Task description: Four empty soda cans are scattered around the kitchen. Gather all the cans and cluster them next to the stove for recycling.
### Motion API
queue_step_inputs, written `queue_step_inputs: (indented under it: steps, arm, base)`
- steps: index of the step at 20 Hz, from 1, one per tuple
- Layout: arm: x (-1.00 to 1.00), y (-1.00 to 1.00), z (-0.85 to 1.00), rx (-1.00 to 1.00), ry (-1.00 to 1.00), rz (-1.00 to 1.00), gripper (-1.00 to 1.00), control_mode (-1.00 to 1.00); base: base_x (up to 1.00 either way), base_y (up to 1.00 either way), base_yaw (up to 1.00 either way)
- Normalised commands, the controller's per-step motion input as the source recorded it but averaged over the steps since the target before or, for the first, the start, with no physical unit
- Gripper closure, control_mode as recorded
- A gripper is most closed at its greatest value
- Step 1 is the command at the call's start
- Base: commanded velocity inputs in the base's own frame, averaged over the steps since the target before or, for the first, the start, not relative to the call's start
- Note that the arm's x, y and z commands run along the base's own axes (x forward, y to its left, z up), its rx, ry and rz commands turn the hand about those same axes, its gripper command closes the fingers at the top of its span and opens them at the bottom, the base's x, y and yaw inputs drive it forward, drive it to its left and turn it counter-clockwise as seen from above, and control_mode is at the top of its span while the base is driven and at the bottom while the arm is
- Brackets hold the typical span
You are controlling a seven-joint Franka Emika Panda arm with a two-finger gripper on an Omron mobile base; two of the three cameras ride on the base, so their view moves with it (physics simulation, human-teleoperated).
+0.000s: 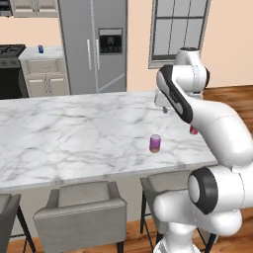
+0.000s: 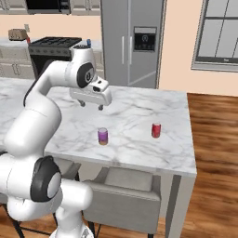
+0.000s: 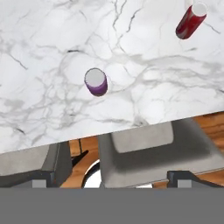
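While the gripper hangs above the marble island with its jaws spread wide and nothing between them, the cans wait below and ahead of it. Far off to its left, beyond the island, the stove stands with a blue can on the counter just beside it. Below the gripper and toward the near edge stands the purple can, upright. Further right, well apart from it, stands the red can, also upright. A descent slightly off centre would probably have one finger clip the purple can's rim and tip it, and a rolling can could drop off the near edge onto the stools.
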Motion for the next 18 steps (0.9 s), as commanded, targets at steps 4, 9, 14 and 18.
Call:
queue_step_inputs:
  steps: [4,9,14,18]
  arm:
    - [0.37,0.06,-0.47,0.0,-0.12,-0.07,-1.0,-1.0]
    - [0.19,0.09,-0.41,0.0,-0.05,-0.02,-1.0,-1.0]
    - [0.26,0.02,-0.17,0.0,0.01,0.0,-1.0,-1.0]
    - [0.42,0.0,0.0,0.0,0.01,-0.01,-1.0,-1.0]
  base:
    - [0.0,0.0,0.0]
    - [0.0,0.0,0.0]
    - [0.0,0.0,0.0]
    - [0.0,0.0,0.0]
